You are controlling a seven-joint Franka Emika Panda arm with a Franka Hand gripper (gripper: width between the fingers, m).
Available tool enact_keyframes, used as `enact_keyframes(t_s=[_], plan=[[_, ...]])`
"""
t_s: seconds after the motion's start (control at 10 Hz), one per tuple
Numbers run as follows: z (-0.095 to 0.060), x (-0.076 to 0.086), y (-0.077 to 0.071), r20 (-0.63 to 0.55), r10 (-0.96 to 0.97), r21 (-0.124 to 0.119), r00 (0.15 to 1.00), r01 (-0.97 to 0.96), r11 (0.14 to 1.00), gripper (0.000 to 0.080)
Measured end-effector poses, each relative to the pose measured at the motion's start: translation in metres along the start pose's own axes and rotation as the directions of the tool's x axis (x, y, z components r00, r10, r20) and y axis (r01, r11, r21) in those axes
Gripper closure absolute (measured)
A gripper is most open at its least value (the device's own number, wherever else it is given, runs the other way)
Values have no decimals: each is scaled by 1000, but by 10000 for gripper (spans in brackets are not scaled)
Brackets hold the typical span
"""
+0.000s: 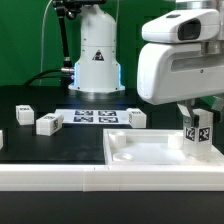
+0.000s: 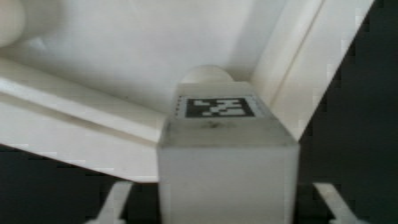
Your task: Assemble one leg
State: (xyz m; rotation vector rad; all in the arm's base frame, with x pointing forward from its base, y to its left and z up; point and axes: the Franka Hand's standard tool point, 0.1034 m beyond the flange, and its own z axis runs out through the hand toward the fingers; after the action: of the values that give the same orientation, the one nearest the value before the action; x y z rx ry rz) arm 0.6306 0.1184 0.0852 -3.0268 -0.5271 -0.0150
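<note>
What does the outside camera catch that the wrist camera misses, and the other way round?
Only the exterior view: loose legs on the black table, the marker board and the arm's base. Only the wrist view: the tag on one side of the held leg, close up. Both: the end effector shut on that leg, over the white panel.

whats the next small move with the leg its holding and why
Probably turn the leg a little, to screw it in. It is held upright on the white panel, near the panel's corner on the exterior view's right, and the wrist view shows the panel's raised edges close behind it. Whether it lines up with a socket cannot be told, so the turn should be slow.
</note>
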Motion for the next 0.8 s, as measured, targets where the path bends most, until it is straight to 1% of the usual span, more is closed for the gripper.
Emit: enact_keyframes(t_s=[0.1,0.2,0.3,0.4,0.6,0.8], plan=[[0,0,-1,-9,54,-3,999,-54,999,509],[1,0,-1,-16,196,-5,981,-196,981,509],[1,0,0,-19,297,-6,955,-297,955,509],[1,0,1,-19,369,-1,929,-369,930,509],[2,-1,3,-18,565,4,825,-565,825,509],[2,-1,4,-21,728,2,685,-728,685,509]])
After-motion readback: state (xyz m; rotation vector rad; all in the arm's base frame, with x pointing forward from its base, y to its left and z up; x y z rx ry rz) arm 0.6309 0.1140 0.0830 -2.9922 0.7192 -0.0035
